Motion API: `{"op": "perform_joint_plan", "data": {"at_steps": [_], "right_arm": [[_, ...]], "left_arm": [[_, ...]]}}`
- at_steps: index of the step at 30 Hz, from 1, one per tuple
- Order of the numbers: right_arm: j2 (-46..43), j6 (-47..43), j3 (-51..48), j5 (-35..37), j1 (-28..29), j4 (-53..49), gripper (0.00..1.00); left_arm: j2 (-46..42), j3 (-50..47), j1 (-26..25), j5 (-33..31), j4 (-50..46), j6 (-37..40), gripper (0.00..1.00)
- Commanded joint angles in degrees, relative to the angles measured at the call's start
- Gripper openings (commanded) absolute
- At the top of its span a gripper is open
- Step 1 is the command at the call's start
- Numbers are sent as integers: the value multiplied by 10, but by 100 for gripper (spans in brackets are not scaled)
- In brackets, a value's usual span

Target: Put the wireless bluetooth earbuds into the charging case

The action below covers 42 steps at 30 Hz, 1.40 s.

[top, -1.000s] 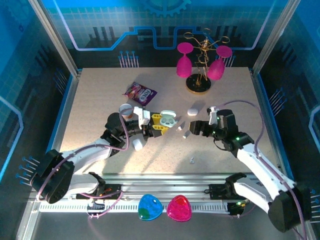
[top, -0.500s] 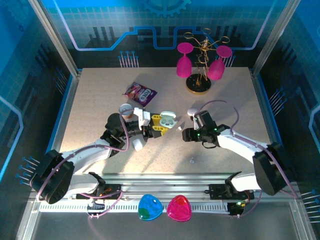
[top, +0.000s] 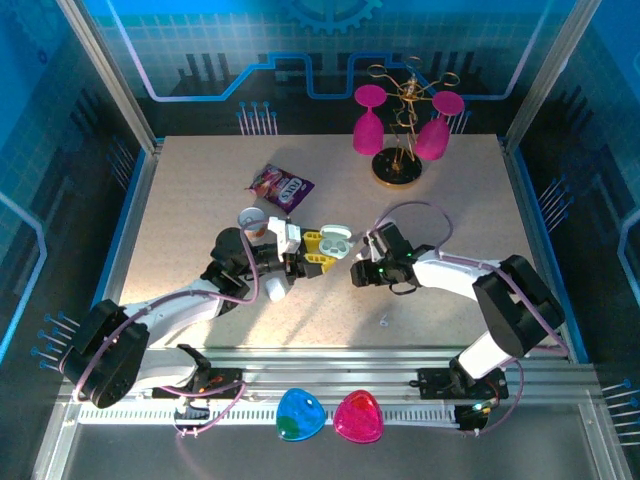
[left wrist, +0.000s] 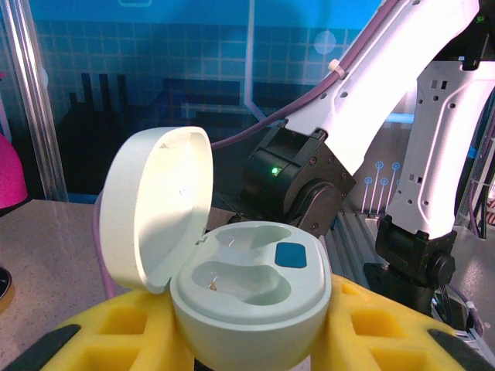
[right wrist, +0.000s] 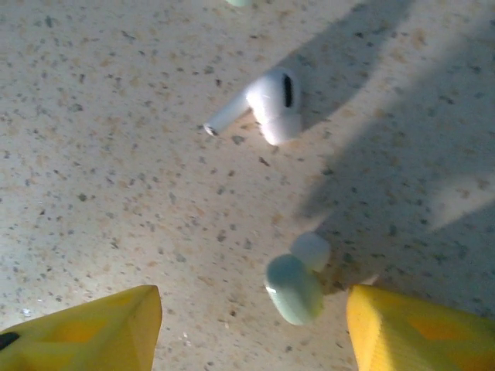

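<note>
— Where are the earbuds?
— At least three lie on the speckled table. A pale green earbud sits between the yellow fingers of the right pincer. It is nearer the finger at three o'clock and seems to touch neither. A white earbud lies at twelve o'clock from it, stem toward eight.
— So the right pincer holds nothing?
— Nothing; its jaws stand wide apart, low over the table.
— And the charging case?
— The left pincer is clamped on the mint charging case. The lid is swung up at ten o'clock and both sockets are empty. From above, the case is close by, at ten o'clock of the right pincer.
— Farther out?
— A glass rack stands at the table's one o'clock and a snack packet at eleven.
</note>
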Motion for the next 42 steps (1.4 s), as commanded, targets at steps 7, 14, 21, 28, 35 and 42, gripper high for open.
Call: {"op": "perform_joint_plan", "data": {"at_steps": [7,14,21,28,35,42], "right_arm": [[7,17,29,-30,34,2,59],[-15,6,36,-21,41,6,59],[3,-21,47,4,8,-12,61],[36,-43,54,-47,-29,4,61],[49,-56,27,-123,-36,45,60],[25,-49,-9,-144,-35,59,59]], "left_arm": [[-21,-8,3,-5,-4,21,26],[-20,-6,3,-4,-5,23,27],[-24,-6,3,-4,-9,27,27],[-27,-7,3,-5,-19,31,27],[-15,-5,3,-2,-9,32,27],[-15,-6,3,-2,-9,34,27]]}}
